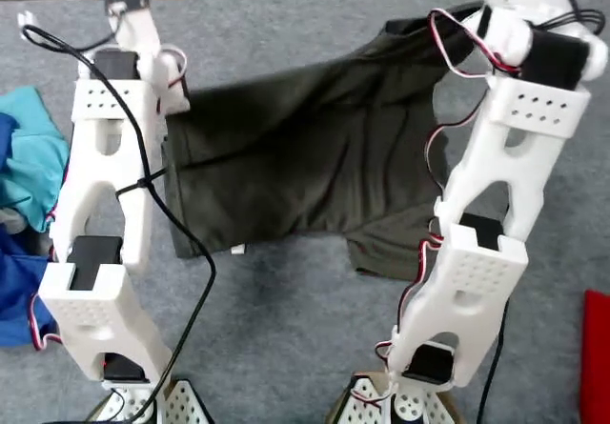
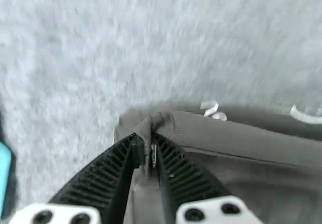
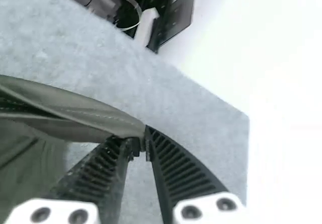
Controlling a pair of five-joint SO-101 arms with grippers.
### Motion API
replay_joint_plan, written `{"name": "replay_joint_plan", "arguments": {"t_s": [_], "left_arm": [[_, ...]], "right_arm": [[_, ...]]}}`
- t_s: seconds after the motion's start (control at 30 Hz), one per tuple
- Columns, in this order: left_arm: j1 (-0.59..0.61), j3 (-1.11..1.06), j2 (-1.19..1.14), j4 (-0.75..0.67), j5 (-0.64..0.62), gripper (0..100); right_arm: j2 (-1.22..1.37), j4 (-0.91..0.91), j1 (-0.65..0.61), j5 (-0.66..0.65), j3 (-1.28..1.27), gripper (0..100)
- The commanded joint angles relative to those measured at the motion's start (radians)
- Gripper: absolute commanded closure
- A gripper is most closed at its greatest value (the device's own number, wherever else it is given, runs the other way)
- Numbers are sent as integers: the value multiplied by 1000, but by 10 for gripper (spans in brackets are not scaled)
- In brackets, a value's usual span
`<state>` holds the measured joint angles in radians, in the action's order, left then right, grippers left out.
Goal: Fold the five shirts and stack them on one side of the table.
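A dark olive shirt (image 1: pixel 305 157) lies spread across the middle of the grey table, partly folded over itself. My left gripper (image 2: pixel 148 151) is shut on the shirt's corner (image 2: pixel 151 123), low over the table at the shirt's left edge. My right gripper (image 3: pixel 143 146) is shut on a stretched edge of the same shirt (image 3: pixel 65 110), held above the table near its far right corner. In the high view the left arm (image 1: pixel 114 129) stands at the shirt's left side and the right arm (image 1: pixel 515 110) at its right side.
A heap of teal and blue shirts (image 1: pixel 24 176) lies at the table's left edge. A red shirt (image 1: pixel 596 348) shows at the right edge. A black cable (image 1: pixel 152 195) runs along the left arm. The grey table (image 1: pixel 286 329) is bare in front of the olive shirt.
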<state>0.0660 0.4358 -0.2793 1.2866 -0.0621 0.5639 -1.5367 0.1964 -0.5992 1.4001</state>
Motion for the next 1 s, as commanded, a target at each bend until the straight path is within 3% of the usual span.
{"name": "replay_joint_plan", "arguments": {"t_s": [0.0,0.27,0.53,0.7,0.83,0.97], "left_arm": [[-8,169,8,2,-15,980],[14,210,-67,-186,-15,980],[26,219,-214,-448,-15,980],[26,219,-274,-612,-17,980],[26,213,-286,-629,-17,980],[26,195,-288,-568,-15,980]], "right_arm": [[-4,0,22,-9,62,993],[5,52,-5,-9,-77,993],[165,296,-65,-3,-163,993],[237,506,-79,109,-163,993],[257,649,-79,196,-165,993],[249,617,-85,199,-162,993]]}}
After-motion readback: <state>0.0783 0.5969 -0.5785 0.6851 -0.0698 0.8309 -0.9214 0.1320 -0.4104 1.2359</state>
